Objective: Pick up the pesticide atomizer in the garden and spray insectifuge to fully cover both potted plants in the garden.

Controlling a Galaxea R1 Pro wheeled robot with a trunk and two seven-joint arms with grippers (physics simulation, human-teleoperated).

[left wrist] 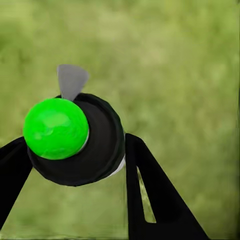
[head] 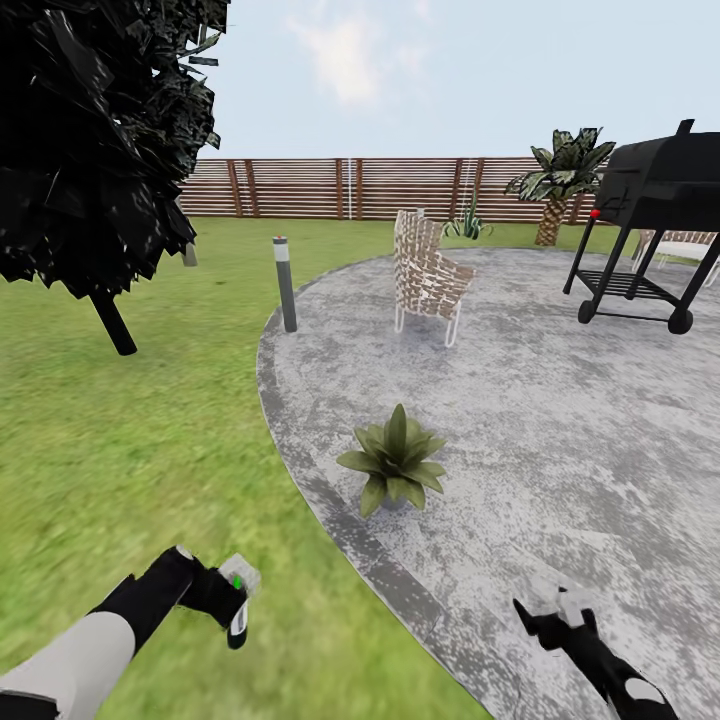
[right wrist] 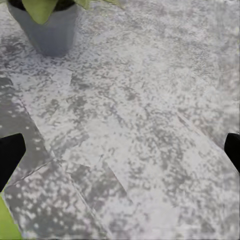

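My left gripper is shut on the pesticide atomizer, a small black bottle with a bright green top and a grey nozzle. In the left wrist view the atomizer sits between both black fingers, over lawn. One potted plant, a low rosette of pointed green leaves, stands on the patio's near edge, ahead and between my arms. My right gripper hangs open and empty over the paving; the right wrist view shows that gripper spread wide, with the plant's grey pot beyond it.
The round grey patio lies right, lawn left. A grey bollard, a woven chair and a black grill stand farther off. A dark tree overhangs the left; a slatted fence closes the back.
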